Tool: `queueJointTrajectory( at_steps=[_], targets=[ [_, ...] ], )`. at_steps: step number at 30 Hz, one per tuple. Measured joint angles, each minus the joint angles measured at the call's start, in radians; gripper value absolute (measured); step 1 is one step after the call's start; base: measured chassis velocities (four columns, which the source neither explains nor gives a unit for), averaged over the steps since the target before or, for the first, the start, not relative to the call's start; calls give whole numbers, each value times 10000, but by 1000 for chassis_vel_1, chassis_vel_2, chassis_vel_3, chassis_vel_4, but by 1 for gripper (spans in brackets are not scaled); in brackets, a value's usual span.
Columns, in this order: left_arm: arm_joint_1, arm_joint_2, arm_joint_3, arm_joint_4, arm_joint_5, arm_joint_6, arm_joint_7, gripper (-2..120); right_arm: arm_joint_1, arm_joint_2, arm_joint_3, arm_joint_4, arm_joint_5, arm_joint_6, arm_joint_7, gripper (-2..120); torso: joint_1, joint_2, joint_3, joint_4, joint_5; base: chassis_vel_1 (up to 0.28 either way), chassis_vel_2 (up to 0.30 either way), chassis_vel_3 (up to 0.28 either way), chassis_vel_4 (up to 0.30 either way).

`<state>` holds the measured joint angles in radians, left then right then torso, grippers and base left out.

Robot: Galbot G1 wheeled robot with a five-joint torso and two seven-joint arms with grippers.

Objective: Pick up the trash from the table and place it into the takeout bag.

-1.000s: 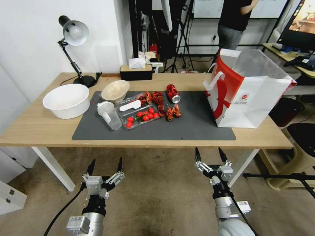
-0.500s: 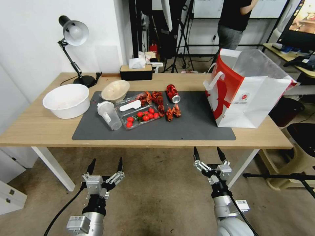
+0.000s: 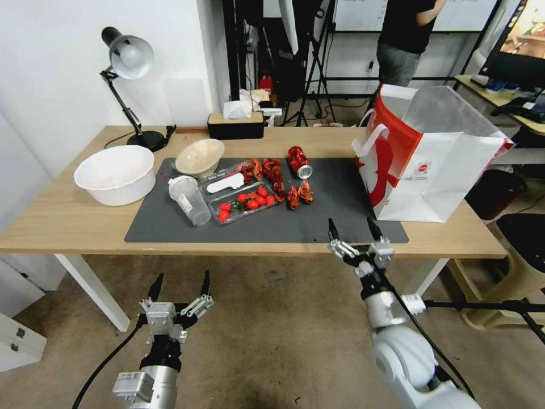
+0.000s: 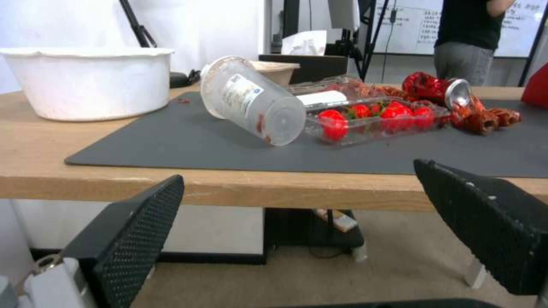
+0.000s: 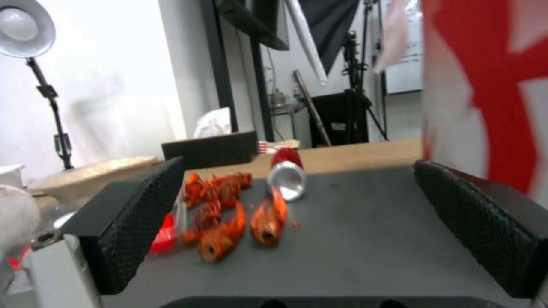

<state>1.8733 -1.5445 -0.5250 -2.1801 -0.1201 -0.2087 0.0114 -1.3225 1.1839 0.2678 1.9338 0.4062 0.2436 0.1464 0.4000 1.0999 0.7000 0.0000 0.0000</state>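
At the desk edge, open-jawed right gripper faces the red can at eleven o'clock, lying end-on; left gripper idles low, jaws open.

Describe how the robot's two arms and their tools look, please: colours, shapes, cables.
Both arms are silver-grey metal with rounded joints. Each tool, left tool and right tool, has a black wrist, pale grey linkages and two pointed black fingers with dimpled rubber pads. A black cable runs along each arm, and small white labels sit on the forearms.

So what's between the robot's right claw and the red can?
In the head view, bare dark grey mat and red crayfish pieces lie between the open right gripper and the red can.
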Motion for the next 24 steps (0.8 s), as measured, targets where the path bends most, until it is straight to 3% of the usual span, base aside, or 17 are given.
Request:
queueJointTrajectory(
  at_steps=[11,24],
  targets=[
    [12,-20,5,-32,10,2,2,100,929,-43,-339,-237,175,-441,45,100,0,0,1,-3,-2,0,0,0,0],
    [54,-61,-131,-60,36,-4,1,100,4443,-57,-1986,-1447,878,-1958,382,100,0,-1,1,1,-1,0,0,0,0]
  ],
)
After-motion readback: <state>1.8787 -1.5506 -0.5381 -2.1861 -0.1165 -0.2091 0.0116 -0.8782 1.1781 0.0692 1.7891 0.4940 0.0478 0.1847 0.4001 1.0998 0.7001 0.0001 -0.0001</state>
